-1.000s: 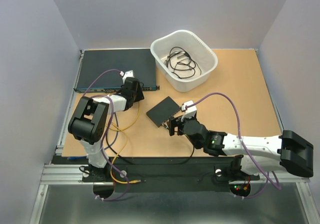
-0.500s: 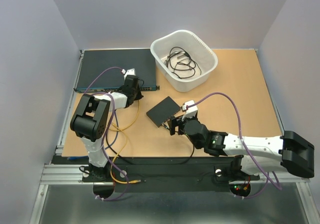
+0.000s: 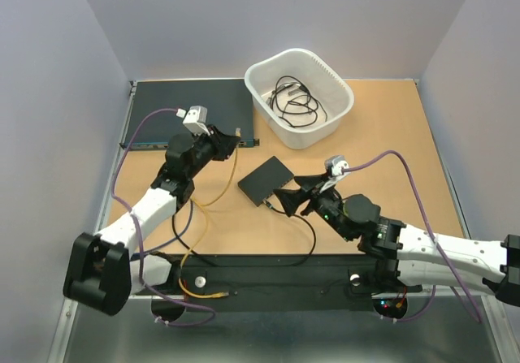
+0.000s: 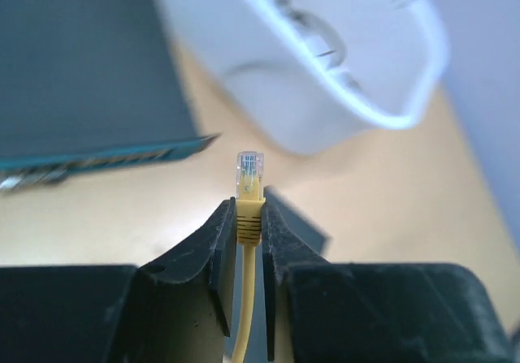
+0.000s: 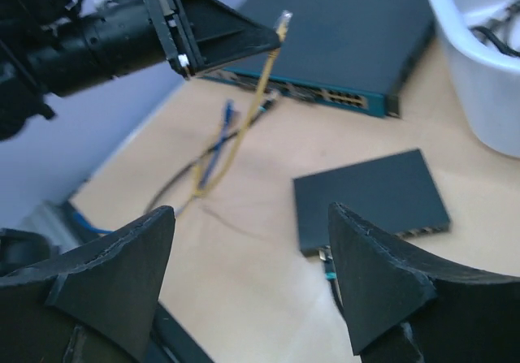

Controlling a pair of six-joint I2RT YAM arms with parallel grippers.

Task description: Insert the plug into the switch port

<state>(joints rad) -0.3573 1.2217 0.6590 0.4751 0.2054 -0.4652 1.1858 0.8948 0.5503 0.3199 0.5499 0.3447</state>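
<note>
My left gripper (image 3: 228, 141) is shut on the yellow boot of a cable's clear plug (image 4: 249, 170) and holds it in the air, tip pointing ahead, between the rack unit and the white bin. The plug also shows in the right wrist view (image 5: 283, 19). The small flat black box (image 3: 264, 179) lies at the table's middle, to the right of and nearer than the plug. Its row of ports (image 5: 423, 231) faces the near edge. A black cable with a teal plug (image 5: 327, 262) sits at that edge. My right gripper (image 3: 287, 200) is wide open and empty in the air well above the table.
A wide dark rack unit (image 3: 187, 107) lies at the back left, with its port row on the front face (image 5: 337, 97). A white bin (image 3: 299, 95) of black cables stands at the back middle. Yellow, blue and black cables (image 5: 219, 140) trail over the table at the left front.
My left arm has stretched out and lifted away from the rack unit's front, carrying the yellow plug upward. My right gripper has tilted up above the table, with its jaws now spread wide.
</note>
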